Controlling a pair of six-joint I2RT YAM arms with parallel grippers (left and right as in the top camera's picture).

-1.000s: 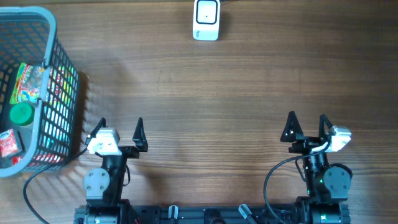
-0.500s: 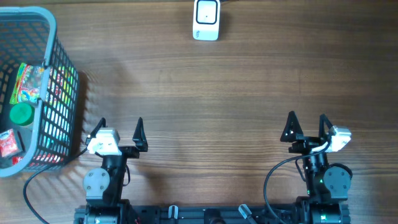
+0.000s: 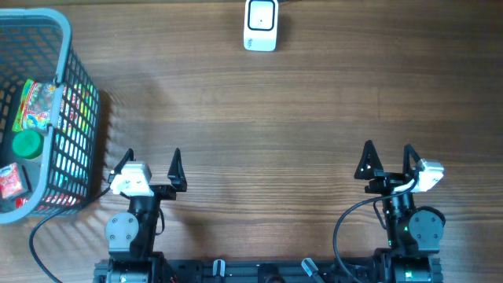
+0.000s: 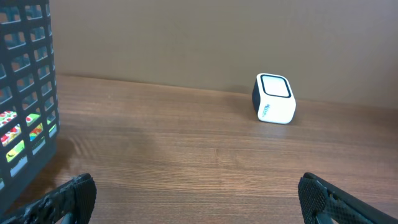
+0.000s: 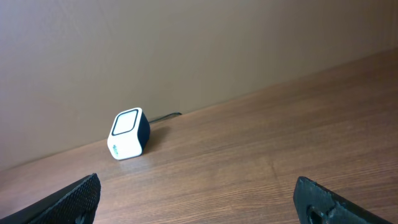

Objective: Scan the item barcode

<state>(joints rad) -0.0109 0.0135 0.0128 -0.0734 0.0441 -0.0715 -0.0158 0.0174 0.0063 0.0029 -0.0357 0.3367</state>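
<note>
Bench: a brown wood-grain bench (image 3: 275, 118) fills the overhead view. Its wide middle lies bare from the arms' side to the far edge.
Wall: in both wrist views a plain brown wall (image 4: 186, 37) rises straight from the bench's far edge and closes that side.
Basket: a grey-blue plastic mesh basket (image 3: 78, 134) sits at the bench's left edge, partly cut off by the frame. Its right wall leans out toward the left arm, with a small gap between them.
Left fingers: the black pointed left fingers (image 3: 176, 169) stand spread wide and hold nothing. They are well above the bench near the near edge, just right of the basket, with bare wood ahead.
Right fingers: the black pointed right fingers (image 3: 368, 161) are likewise spread wide and empty. They sit near the near edge, well apart from the left pair.
Scanner: a small white box scanner with dark sides (image 3: 261, 25) stands at the far edge, about midway across and close to the wall. It is well apart from both arms.
Items: inside the basket lie a colourful printed packet (image 3: 38, 106), a round green cap (image 3: 28, 145) just below it, and a small red packet (image 3: 9, 182) at the left frame edge.
</note>
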